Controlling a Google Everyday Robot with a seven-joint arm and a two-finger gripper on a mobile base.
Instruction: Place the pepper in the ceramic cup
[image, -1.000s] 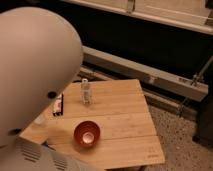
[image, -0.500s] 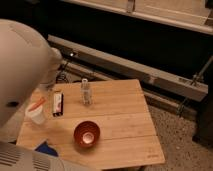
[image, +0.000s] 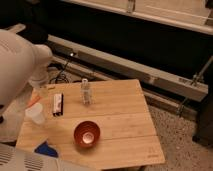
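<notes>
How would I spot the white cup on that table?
Start at the wooden table and go to its left edge, below the gripper. The ceramic cup stands there, an orange pepper at its rim. It is white and smaller than the red-orange bowl.

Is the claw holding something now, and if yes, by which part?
It cannot be told: the claw hangs above the ceramic cup, with the pepper just beneath it.

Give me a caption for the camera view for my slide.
Gripper at left of the table, pepper by the ceramic cup, red bowl in front.
</notes>
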